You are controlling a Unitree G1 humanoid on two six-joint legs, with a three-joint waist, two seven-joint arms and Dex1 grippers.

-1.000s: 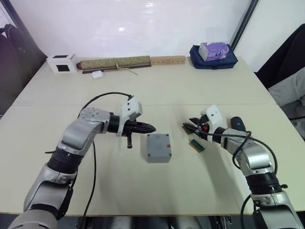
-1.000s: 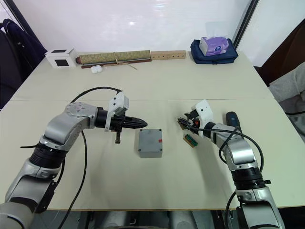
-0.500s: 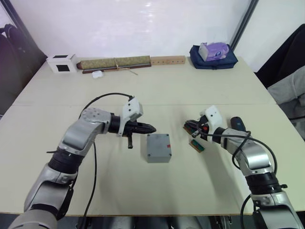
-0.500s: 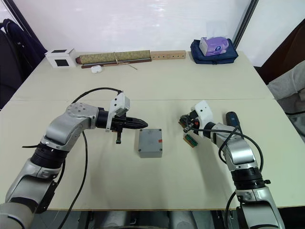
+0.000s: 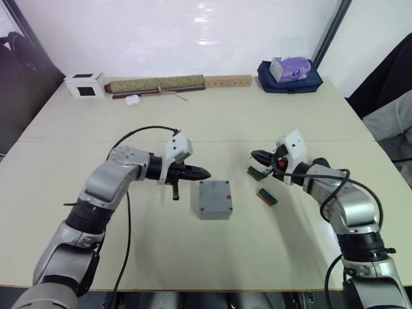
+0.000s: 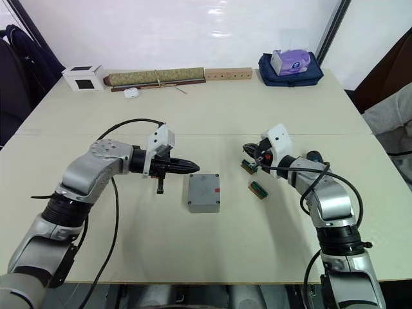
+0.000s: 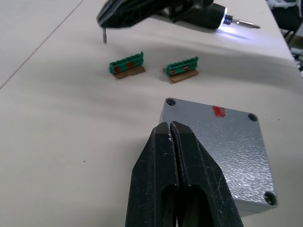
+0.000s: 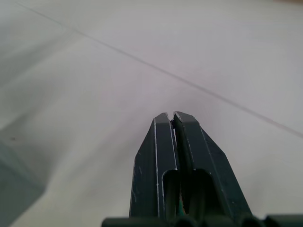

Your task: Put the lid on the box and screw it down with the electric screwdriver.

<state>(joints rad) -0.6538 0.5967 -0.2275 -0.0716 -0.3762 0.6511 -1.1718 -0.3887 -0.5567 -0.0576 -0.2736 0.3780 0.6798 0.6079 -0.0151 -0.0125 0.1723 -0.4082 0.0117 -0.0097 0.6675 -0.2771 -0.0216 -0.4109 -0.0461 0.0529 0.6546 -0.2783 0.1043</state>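
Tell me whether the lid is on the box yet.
On. The lid covers the box: flat grey top, corner screw holes visible, nothing of the inside showing.

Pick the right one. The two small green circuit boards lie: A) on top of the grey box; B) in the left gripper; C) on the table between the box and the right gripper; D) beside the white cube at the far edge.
C: both green circuit boards lie flat on the table, between the box and the right gripper.
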